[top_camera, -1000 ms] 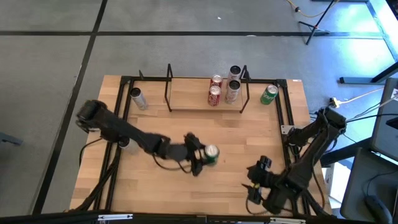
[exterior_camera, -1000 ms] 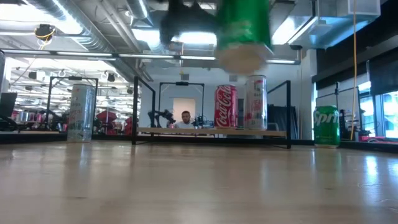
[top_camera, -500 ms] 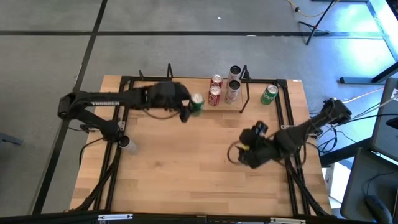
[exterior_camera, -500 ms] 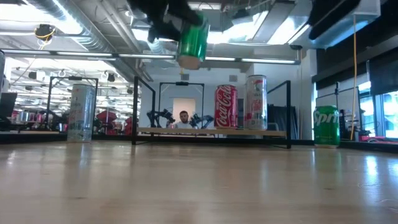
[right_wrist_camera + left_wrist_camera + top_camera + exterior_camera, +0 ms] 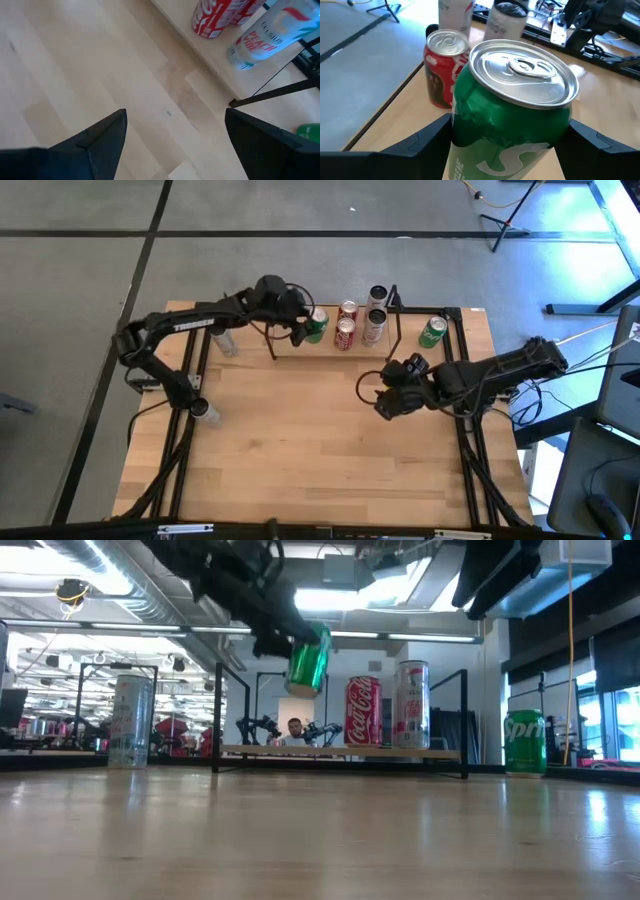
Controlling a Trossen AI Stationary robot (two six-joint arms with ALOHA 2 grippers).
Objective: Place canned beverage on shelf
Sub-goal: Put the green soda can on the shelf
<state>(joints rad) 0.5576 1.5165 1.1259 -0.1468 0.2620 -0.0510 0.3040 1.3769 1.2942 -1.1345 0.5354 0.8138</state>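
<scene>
My left gripper (image 5: 300,326) is shut on a green can (image 5: 316,324), held in the air over the left part of the shelf (image 5: 300,350), a black rod rack with a light wooden base. The can also shows in the low view (image 5: 308,658) and the left wrist view (image 5: 512,110). Red cans (image 5: 345,332) and white cans (image 5: 374,326) stand upright on the shelf's right part. My right gripper (image 5: 384,397) is open and empty above the table, to the right of centre. My left gripper pinches the green can's side wall (image 5: 470,120) between its two fingers, one finger on each side below the top rim. The fingers come from the table's left. The can is lifted clear and tilted, above the shelf's board.
A second green can (image 5: 432,331) stands right of the shelf, a silver can (image 5: 221,338) left of it. A black frame (image 5: 200,380) runs round the table edges. A small object (image 5: 203,411) lies near the left edge. The near half of the table (image 5: 320,460) is bare wood.
My left gripper has carried the green can from the table's middle toward the far edge, to above the shelf beside the red cans. My right gripper has risen from the near right corner and moved toward the table's far side and centre.
</scene>
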